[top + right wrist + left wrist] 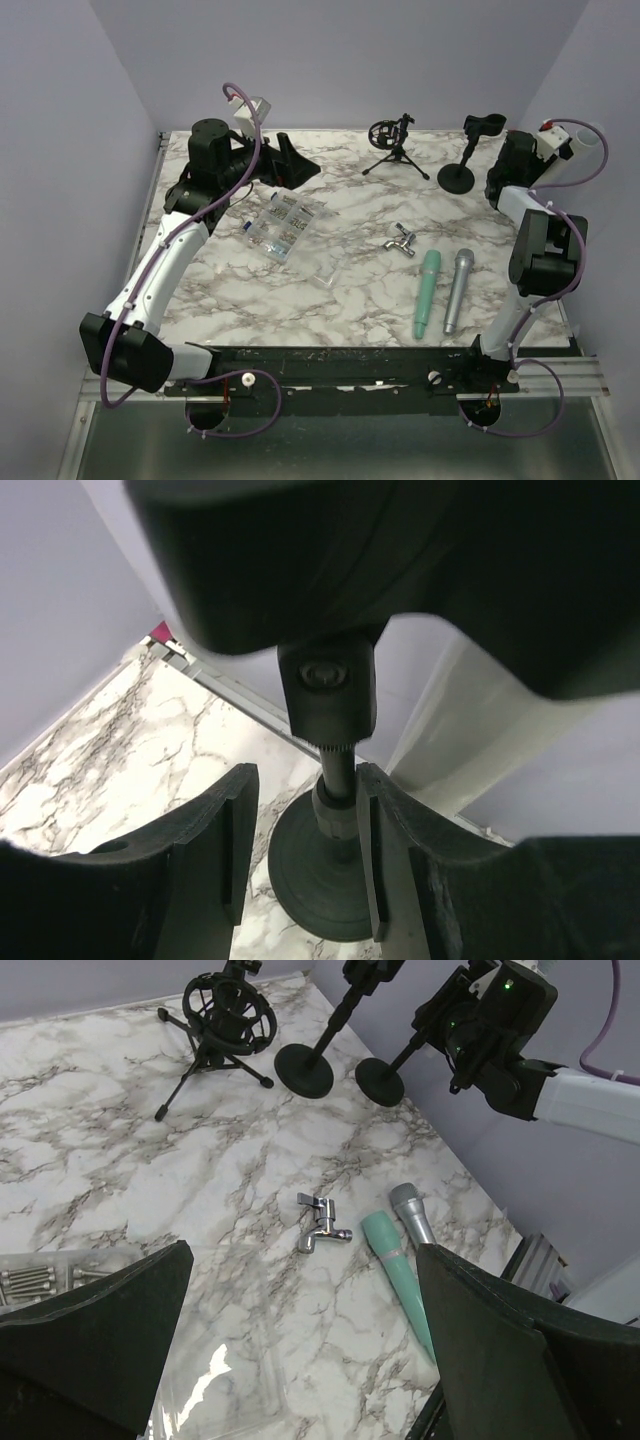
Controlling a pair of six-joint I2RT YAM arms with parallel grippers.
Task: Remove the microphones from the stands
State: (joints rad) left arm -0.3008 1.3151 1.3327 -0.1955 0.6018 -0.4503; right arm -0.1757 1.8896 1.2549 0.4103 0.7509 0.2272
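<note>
A black round-base stand (457, 177) with a clip on top stands at the back right. In the left wrist view a second round-base stand (380, 1081) stands beside it, its pole reaching into my right gripper (448, 1038). In the right wrist view that pole (338, 770) stands between the fingers of my open right gripper (305, 780), close to the right finger, with the base (318, 880) below. A large dark blurred shape fills the view above the pole; I cannot tell what it is. My left gripper (300, 165) is open and empty at the back left.
A teal microphone (427, 292) and a silver microphone (458, 290) lie side by side front right. A chrome tap (401, 240) lies mid-table. A tripod stand with a shock mount (392, 140) stands at the back. A clear box of screws (280, 225) lies on the left.
</note>
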